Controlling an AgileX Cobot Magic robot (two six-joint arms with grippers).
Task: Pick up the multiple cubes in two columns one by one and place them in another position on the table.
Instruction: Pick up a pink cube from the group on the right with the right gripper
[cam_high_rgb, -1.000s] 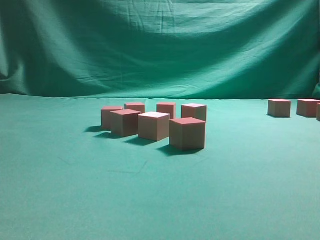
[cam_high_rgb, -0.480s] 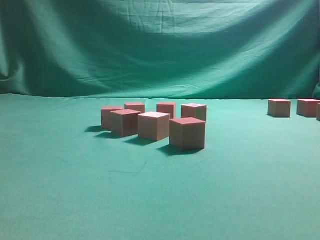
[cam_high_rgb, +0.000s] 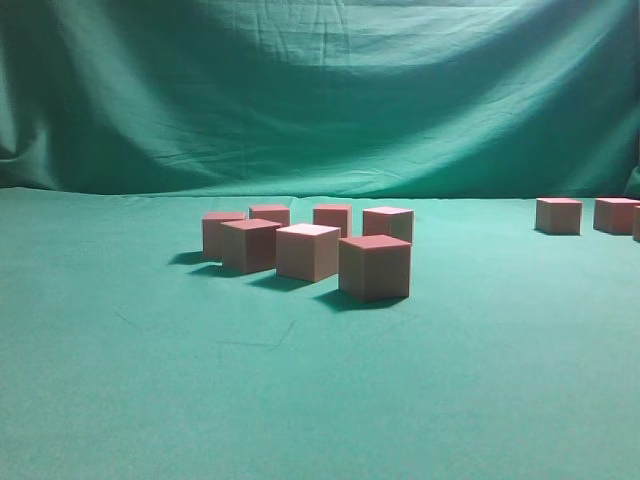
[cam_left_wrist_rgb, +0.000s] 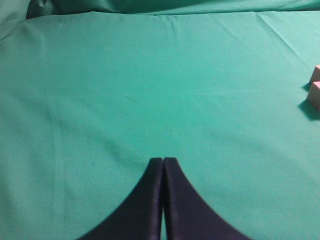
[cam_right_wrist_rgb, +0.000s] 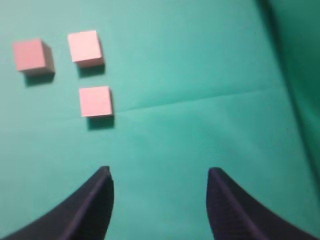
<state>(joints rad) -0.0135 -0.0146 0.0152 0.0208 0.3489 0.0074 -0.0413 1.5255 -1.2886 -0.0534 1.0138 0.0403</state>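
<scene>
Several reddish-pink cubes (cam_high_rgb: 374, 267) stand in two columns at the middle of the teal table (cam_high_rgb: 300, 380) in the exterior view. Three more cubes (cam_high_rgb: 558, 216) sit apart at the far right edge. No arm shows in the exterior view. My left gripper (cam_left_wrist_rgb: 163, 161) is shut and empty over bare cloth; two cubes (cam_left_wrist_rgb: 315, 95) peek in at its right edge. My right gripper (cam_right_wrist_rgb: 159, 174) is open and empty above the table, with three cubes (cam_right_wrist_rgb: 95, 101) ahead to its upper left.
A wrinkled green backdrop curtain (cam_high_rgb: 320, 90) hangs behind the table. The curtain also shows at the right edge of the right wrist view (cam_right_wrist_rgb: 300, 60).
</scene>
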